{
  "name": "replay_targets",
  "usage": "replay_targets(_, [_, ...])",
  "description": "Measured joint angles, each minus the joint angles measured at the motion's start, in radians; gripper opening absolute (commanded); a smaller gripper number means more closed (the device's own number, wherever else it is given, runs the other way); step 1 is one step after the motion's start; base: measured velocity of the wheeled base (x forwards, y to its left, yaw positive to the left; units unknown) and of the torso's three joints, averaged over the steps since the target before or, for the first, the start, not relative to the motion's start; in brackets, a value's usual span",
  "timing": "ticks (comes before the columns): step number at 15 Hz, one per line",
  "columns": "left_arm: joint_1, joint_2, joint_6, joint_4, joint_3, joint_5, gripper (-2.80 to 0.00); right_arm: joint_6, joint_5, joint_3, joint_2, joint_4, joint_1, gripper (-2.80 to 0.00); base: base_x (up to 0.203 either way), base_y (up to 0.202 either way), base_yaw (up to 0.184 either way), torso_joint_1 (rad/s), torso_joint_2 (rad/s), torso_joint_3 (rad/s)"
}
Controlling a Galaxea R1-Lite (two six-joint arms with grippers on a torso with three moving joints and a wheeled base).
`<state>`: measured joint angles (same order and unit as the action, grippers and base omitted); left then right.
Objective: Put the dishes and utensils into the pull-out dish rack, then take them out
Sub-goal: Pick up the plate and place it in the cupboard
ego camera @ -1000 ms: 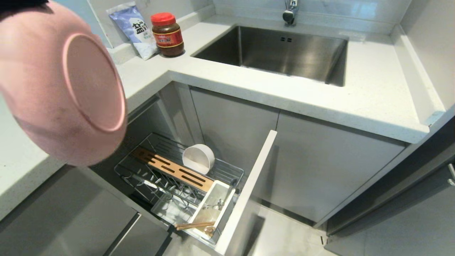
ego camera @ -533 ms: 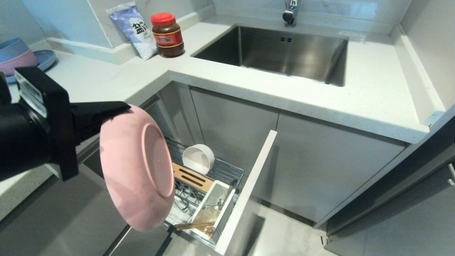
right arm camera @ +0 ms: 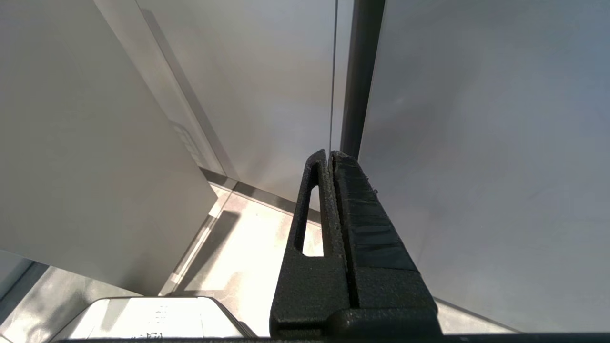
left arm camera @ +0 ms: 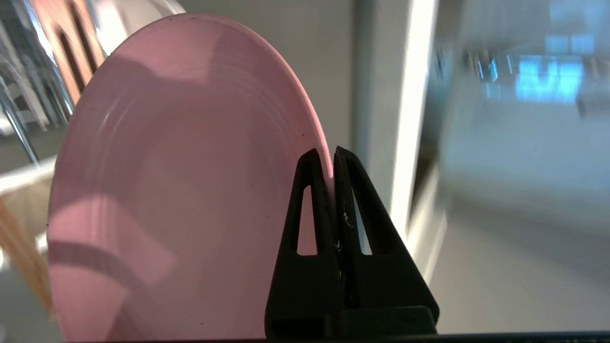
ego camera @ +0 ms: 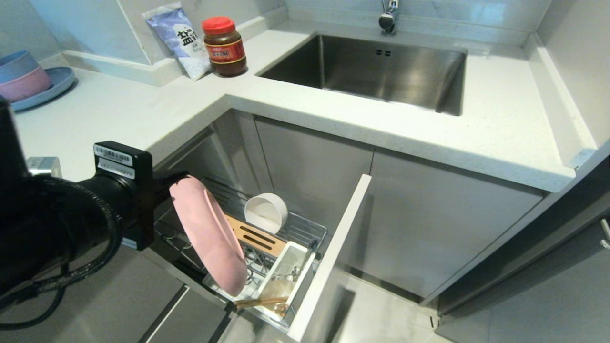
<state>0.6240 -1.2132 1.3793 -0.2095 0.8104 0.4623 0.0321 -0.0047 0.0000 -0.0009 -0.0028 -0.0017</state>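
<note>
Note the left gripper (left arm camera: 332,155): its two black fingers are pressed together on the rim of the pink plate (ego camera: 209,236), with only the plate's thin edge between them. In the head view the arm enters from the left edge of the frame, and the plate hangs on edge at lower centre-left, above the front half of the pull-out dish rack (ego camera: 305,229).

The edge-on hold appears deliberate. A plate carried upright can drop between the wire prongs (ego camera: 248,262) without a further turn of the wrist. A rim pinch also keeps the fingers clear of the wires.

The other task items sit in the rack. The white bowl (ego camera: 266,212) rests on its side at the rear, above centre of the rack. The chopsticks (ego camera: 259,301) lie across the near end of the white utensil caddy (ego camera: 286,276). A metal item inside the caddy may be the fork; you cannot confirm this.

Observe the limits of view:
- The plate covers the prongs directly below it, so you cannot tell whether its lower edge touches them.
- The wooden strip (ego camera: 255,234) is partly covered by the plate.
- The left wrist view shows mostly the plate's face, with the gripper fingers on its rim and just part of the rack behind.

The right gripper (right arm camera: 329,155) is closed on nothing, facing cabinet panels and floor.
</note>
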Motion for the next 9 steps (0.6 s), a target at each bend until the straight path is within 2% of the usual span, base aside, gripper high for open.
replay_targets(4, [-0.128, -0.134, 0.037, -0.132, -0.015, 0.019, -2.80, 0.000, 0.000, 0.000, 0.000, 0.000, 0.000, -2.80, 0.000, 0.000, 0.000, 0.000, 0.00, 0.000])
replay_targets(9, [-0.212, -0.274, 0.044, -0.300, -0.032, 0.062, -2.80, 0.000, 0.000, 0.000, 0.000, 0.000, 0.000, -2.80, 0.000, 0.000, 0.000, 0.000, 0.00, 0.000])
